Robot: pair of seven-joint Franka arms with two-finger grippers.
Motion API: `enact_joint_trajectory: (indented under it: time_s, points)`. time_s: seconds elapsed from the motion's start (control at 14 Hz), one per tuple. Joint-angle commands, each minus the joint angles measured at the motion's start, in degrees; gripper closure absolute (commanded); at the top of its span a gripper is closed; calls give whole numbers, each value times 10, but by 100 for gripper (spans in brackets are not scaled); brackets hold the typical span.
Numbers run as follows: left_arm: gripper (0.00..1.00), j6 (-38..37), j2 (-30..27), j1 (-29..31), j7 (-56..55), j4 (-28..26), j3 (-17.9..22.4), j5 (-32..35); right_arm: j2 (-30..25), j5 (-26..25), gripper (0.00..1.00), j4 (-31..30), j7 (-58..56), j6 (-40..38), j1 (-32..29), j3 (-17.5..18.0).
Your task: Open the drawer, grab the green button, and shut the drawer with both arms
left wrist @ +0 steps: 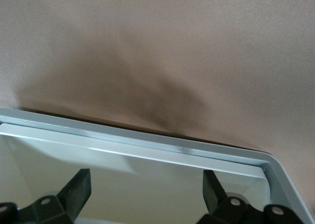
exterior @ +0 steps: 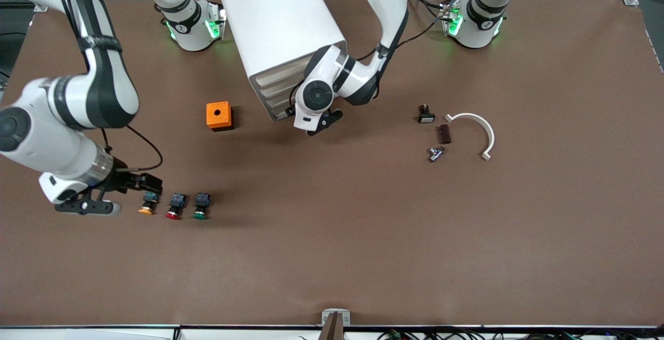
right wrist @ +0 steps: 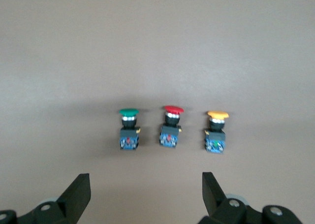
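The white four-drawer cabinet (exterior: 280, 23) stands near the robots' bases, its drawer fronts facing the front camera. The third drawer (exterior: 276, 103) looks shut and is partly hidden by the left arm's wrist. My left gripper (exterior: 319, 124) is open right at the cabinet's front, low down. In the left wrist view (left wrist: 147, 187) its fingers straddle a cream drawer front (left wrist: 147, 194) under the white frame (left wrist: 147, 145). The green-capped button (exterior: 201, 207) lies on the table beside a red one (exterior: 175, 207) and a yellow one (exterior: 148, 204). My right gripper (exterior: 132, 194) is open and empty high above the table. The right wrist view (right wrist: 145, 189) shows the green button (right wrist: 129, 130).
An orange box (exterior: 219, 116) sits beside the cabinet toward the right arm's end. Toward the left arm's end lie a white curved bracket (exterior: 480, 127), a small black part (exterior: 426, 116), a brown block (exterior: 445, 133) and a metal piece (exterior: 436, 153).
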Motion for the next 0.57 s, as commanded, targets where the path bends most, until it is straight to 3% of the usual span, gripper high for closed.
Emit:
enact_joint_trajectory:
  time_s: [0.0,0.29,0.5]
  points:
    - [0,0,-20,0,-8,-21,-8,-11,-85,-41,0,-28,3,-45,-5,8]
    - [0,0,-36,25,0,-19,13,13,-144,-45,0,-29,0,-97,-9,8]
    - [0,-7,-83,75,17,-17,15,84,-164,-42,0,-18,-38,-130,-20,9]
